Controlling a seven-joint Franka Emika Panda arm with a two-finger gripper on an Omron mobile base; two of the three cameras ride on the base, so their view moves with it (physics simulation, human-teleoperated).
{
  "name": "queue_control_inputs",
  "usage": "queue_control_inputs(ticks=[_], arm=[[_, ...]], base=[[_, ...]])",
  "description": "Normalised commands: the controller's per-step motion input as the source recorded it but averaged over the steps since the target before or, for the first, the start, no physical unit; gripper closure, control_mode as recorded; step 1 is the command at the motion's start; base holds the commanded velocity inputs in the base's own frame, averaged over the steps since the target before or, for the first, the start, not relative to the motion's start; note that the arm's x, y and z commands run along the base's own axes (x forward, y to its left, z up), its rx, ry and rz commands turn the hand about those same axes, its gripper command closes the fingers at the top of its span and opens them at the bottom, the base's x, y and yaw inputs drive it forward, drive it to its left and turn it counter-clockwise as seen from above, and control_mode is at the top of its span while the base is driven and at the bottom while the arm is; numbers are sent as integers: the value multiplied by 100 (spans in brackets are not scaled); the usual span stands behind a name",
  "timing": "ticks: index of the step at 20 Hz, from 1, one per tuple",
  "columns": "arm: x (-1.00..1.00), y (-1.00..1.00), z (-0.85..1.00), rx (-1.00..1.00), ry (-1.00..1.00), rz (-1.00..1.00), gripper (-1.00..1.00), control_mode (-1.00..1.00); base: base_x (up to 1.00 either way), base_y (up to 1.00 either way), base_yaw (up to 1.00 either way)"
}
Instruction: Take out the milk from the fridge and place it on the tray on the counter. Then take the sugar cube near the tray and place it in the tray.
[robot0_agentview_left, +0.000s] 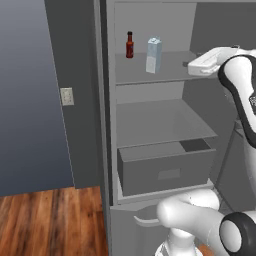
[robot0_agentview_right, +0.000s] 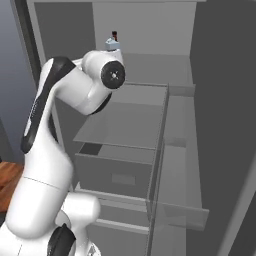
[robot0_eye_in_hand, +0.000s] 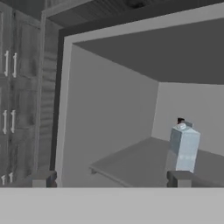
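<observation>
I see the milk (robot0_agentview_left: 154, 55) upright on the fridge's (robot0_agentview_left: 165, 120) upper shelf beside a dark red bottle (robot0_agentview_left: 130, 45); my gripper (robot0_eye_in_hand: 109, 179) gapes wide and empty, and I'd pinch the light, crushable carton's flat mid-body sides.

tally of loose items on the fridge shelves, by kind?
Milk carton: 1, top shelf
Dark red bottle: 1, same shelf, to the carton's left in the left base view
Total: 2
</observation>
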Motion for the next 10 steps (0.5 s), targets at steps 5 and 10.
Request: queue_control_inputs(ticks=[5, 10], arm=[[16, 0, 0, 0, -9, 1, -100, -100], [28, 0, -1, 0, -3, 2, -100, -100]], base=[[0, 0, 0], [0, 0, 0]])
